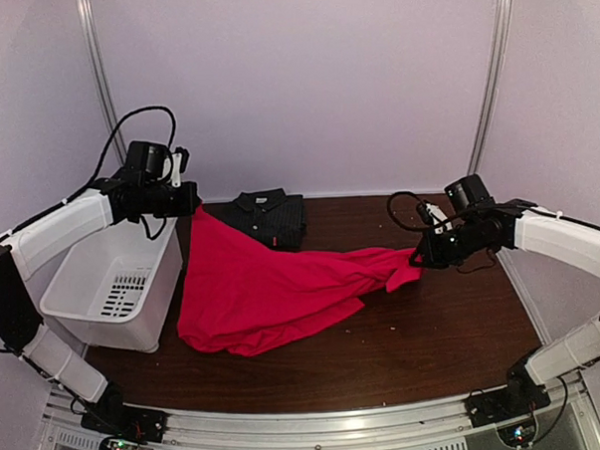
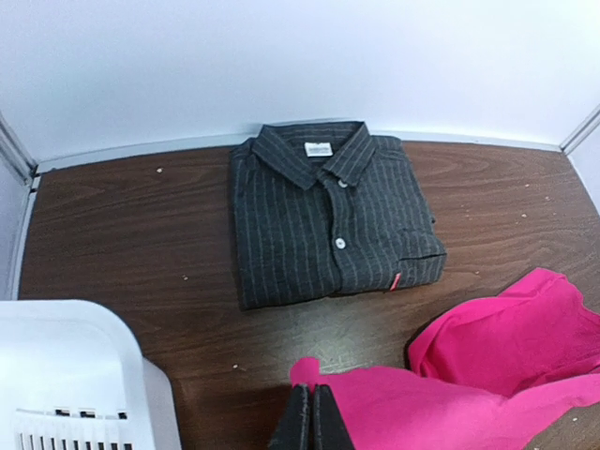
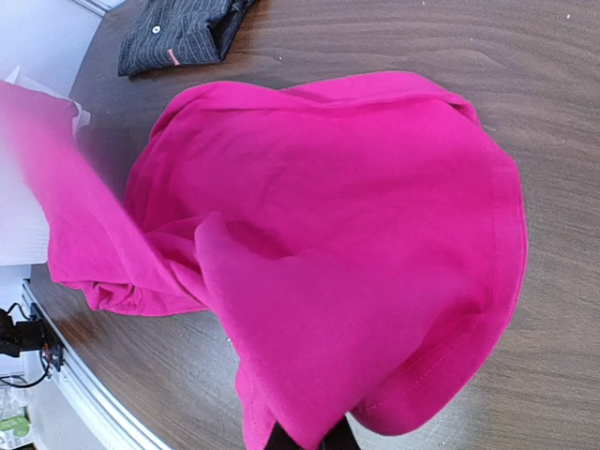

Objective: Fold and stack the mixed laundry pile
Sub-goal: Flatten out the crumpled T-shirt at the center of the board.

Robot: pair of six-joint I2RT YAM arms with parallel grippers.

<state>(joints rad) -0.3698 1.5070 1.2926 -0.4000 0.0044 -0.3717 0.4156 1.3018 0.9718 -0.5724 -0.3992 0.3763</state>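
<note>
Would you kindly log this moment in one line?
left pincer: shut on red T-shirt | right pincer: same garment | pinstriped shirt: folded

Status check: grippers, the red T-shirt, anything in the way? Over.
Both shut on the red T-shirt: left gripper and right gripper, cloth stretched between them. Pinstriped shirt lies folded at the back. White bin close beside T-shirt's left side.

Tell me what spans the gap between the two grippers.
The red T-shirt, held by left gripper and right gripper at opposite ends; clearest in the top view.
</note>
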